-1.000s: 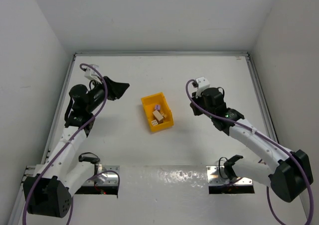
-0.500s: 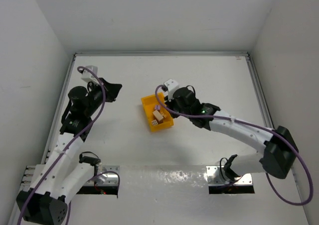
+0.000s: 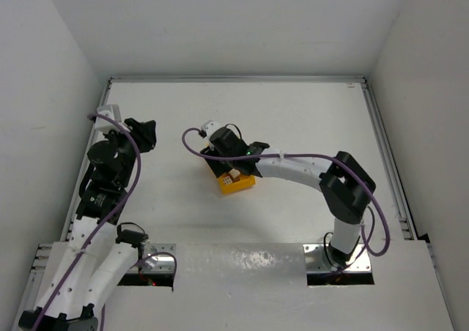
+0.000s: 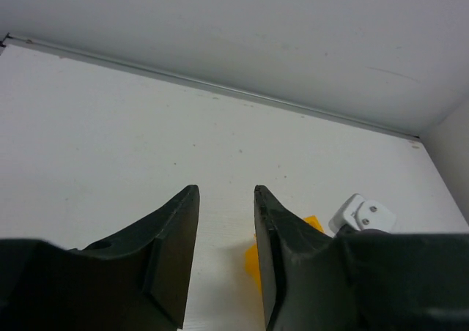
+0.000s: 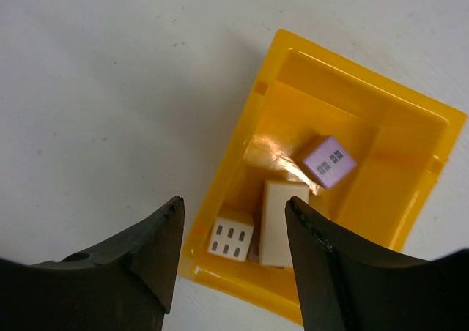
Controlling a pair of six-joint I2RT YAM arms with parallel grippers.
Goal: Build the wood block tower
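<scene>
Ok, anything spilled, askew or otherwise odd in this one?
Nothing spilled or damaged. The yellow bin sits skewed to the edges of the table. All three visible blocks, a lilac cube, a tan oblong and a cream cube, lie loose inside it. The right fingers hang open above them.

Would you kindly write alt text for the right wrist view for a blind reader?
The open right gripper hangs over a yellow bin on the white table. Inside lie blocks: a purple-faced cube, a tan oblong block and a pale cube with six dark marks.
</scene>
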